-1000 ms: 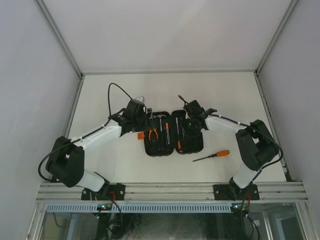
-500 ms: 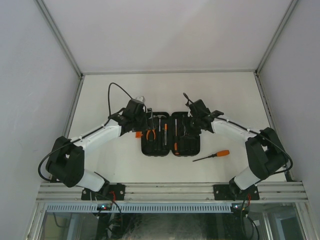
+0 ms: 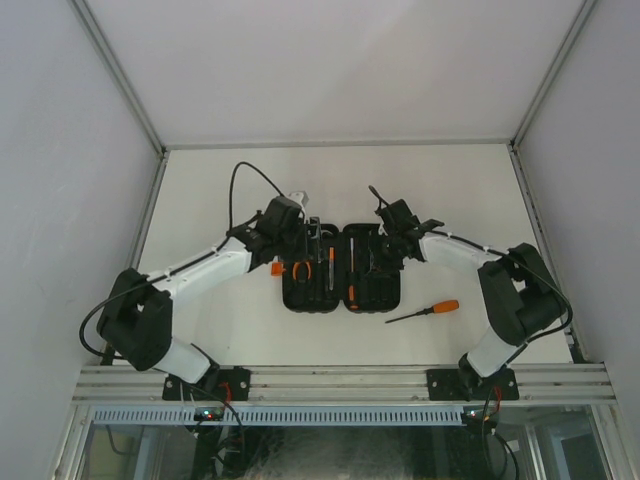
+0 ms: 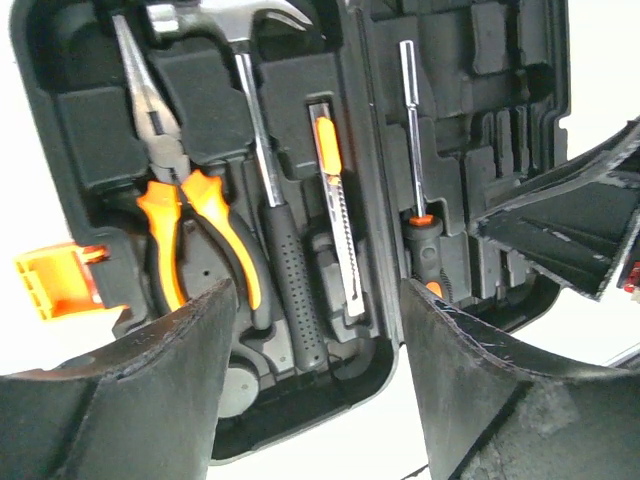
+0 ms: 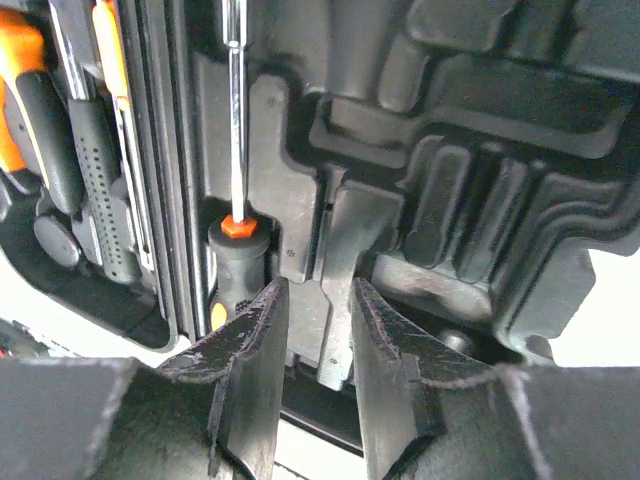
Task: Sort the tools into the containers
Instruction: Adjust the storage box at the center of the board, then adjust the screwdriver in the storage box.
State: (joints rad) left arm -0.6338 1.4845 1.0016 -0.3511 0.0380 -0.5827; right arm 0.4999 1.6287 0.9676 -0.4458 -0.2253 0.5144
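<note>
The black tool case [image 3: 372,294] lies open flat at the table's middle, its orange latch [image 4: 48,285] on the left. The left half holds orange-handled pliers [image 4: 172,215], a black-handled hammer [image 4: 268,190] and a thin orange-and-steel tool [image 4: 335,190]. A black-handled screwdriver [image 4: 414,150] sits in the right half, and also shows in the right wrist view [image 5: 234,200]. An orange-handled screwdriver [image 3: 426,311] lies on the table right of the case. My left gripper [image 4: 315,300] hangs open and empty over the left half. My right gripper [image 5: 318,320] is narrowly open over a moulded rib of the right half.
White walls and a metal frame enclose the table [image 3: 220,320]. My right finger's dark edge [image 4: 570,220] shows in the left wrist view. Both arms reach inward from the near rail [image 3: 340,380].
The case sits slightly further left than a second ago. My left gripper has moved right and further out over the left half.
</note>
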